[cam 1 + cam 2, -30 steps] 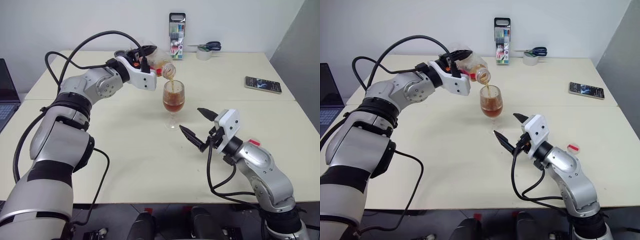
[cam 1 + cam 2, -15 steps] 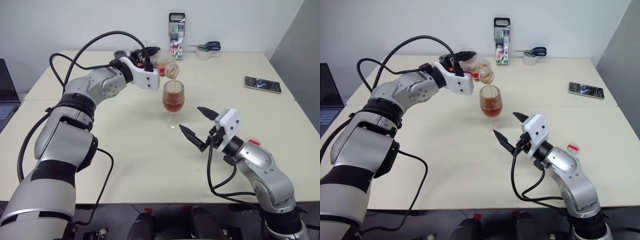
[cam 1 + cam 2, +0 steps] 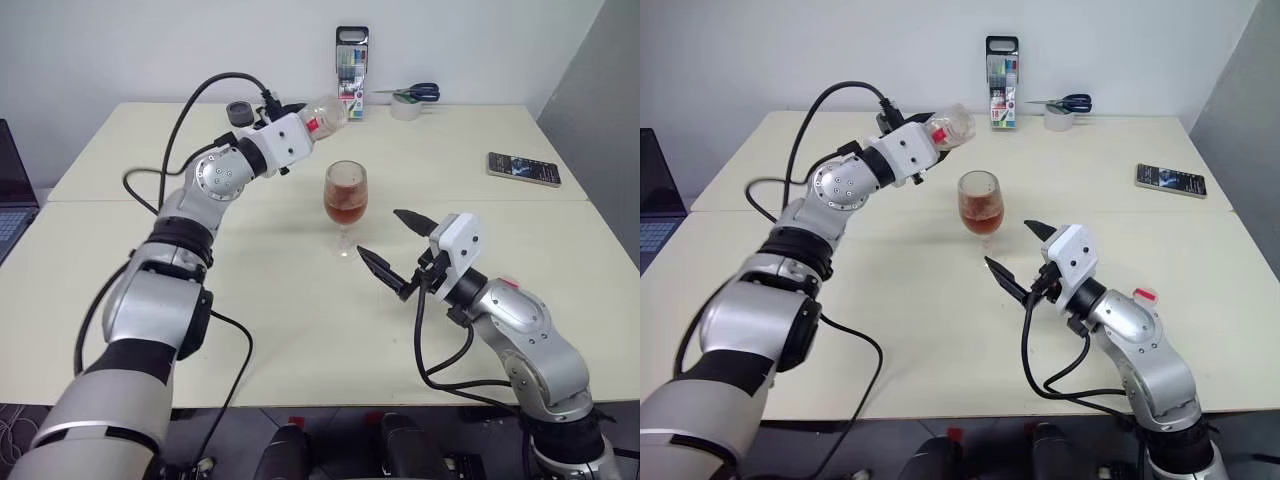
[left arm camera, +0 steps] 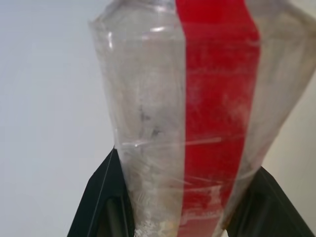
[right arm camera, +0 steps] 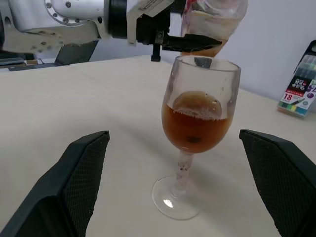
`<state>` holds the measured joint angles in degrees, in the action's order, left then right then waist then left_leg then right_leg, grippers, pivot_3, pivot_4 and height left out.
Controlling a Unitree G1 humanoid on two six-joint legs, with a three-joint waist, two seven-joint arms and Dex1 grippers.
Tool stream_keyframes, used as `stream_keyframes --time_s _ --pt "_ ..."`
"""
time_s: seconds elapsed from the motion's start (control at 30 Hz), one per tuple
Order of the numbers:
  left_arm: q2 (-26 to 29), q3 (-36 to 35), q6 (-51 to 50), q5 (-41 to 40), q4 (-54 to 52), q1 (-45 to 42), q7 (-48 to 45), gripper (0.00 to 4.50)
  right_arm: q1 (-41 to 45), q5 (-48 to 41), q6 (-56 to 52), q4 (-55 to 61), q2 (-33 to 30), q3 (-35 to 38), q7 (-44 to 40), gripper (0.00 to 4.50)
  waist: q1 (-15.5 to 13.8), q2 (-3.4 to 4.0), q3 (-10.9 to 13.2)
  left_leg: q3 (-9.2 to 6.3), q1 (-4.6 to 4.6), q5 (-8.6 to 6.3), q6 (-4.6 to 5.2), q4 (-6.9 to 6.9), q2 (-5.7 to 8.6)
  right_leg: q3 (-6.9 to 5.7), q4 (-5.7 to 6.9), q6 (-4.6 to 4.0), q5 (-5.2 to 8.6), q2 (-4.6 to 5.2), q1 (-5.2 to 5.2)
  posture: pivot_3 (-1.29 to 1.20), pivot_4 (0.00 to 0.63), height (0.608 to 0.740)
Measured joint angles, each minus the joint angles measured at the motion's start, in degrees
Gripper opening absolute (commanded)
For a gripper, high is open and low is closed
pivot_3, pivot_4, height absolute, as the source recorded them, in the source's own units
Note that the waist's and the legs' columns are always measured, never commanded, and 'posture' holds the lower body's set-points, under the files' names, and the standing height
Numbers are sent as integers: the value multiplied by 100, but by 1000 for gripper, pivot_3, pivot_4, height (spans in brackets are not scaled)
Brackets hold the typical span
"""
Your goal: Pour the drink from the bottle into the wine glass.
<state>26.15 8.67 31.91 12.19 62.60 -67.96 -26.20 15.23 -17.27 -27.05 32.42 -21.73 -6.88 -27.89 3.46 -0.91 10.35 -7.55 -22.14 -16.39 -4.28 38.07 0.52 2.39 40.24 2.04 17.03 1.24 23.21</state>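
Bottle (image 4: 197,113) pinched btwn left fingers (image 4: 106,197); right fingers (image 5: 79,173) spread wide, empty.

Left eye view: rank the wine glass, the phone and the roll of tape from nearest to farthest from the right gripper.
From the right gripper:
1. Wine glass, just beyond it toward the table's middle, holding the drink.
2. Phone, farther back on the robot's right side.
3. Roll of tape, at the far edge by the wall, under the scissors.

A pale cream surface (image 3: 250,300) made of two tables pushed together stands against a plain white wall (image 3: 150,45); a grey panel (image 3: 600,90) rises at right.
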Motion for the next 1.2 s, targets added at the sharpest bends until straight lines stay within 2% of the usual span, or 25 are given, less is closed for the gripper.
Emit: stream_keyframes --time_s 0.13,0.2,0.33,0.47,0.67,1.07,1.2 --pt "-30 -697 -1422 -1014 -962 783 -516 1740 76 -250 -250 10 -276 -20 -386 4500 44 0 0 -4 6 0 0 0 -4 -1 14 0 0 0 0 0 150 740" --pt "-25 -998 -2272 -1446 -1813 1371 -593 1740 168 -470 -421 51 -373 -29 -592 4500 80 0 0 -6 10 0 0 -1 -4 1 20 0 0 1 0 0 150 740" --pt "4 -1464 -3687 -2018 -3090 2330 -489 1740 353 -844 -697 131 -524 -50 -875 4500 121 -2 -1 -11 11 0 0 3 -5 1 27 -1 0 1 0 0 150 740" --pt "60 -1848 -4558 -2355 -3914 2912 -201 1740 476 -992 -809 130 -633 -89 -1077 4500 107 -8 -5 -13 13 -1 2 9 -4 -1 34 0 0 1 0 0 150 740" --pt "94 -2223 -5075 -2541 -4754 3738 170 1740 796 -1096 -848 72 -653 -196 -1275 4500 85 -12 -9 -10 21 -2 3 7 -5 1 39 -1 0 2 -2 0 150 740" --pt "-88 -2308 -4952 -2616 -4962 4235 426 1740 854 -1052 -806 -125 -639 -362 -1350 4500 -50 -21 -15 -1 22 -3 6 7 -5 3 32 -1 0 5 -2 0 150 740" --pt "-113 -2305 -4757 -2616 -4960 4353 424 3062 857 -1046 -782 -131 -634 -391 -1359 4500 -49 -21 -15 2 24 -11 19 5 -6 5 30 -1 0 5 -2 0 150 740"
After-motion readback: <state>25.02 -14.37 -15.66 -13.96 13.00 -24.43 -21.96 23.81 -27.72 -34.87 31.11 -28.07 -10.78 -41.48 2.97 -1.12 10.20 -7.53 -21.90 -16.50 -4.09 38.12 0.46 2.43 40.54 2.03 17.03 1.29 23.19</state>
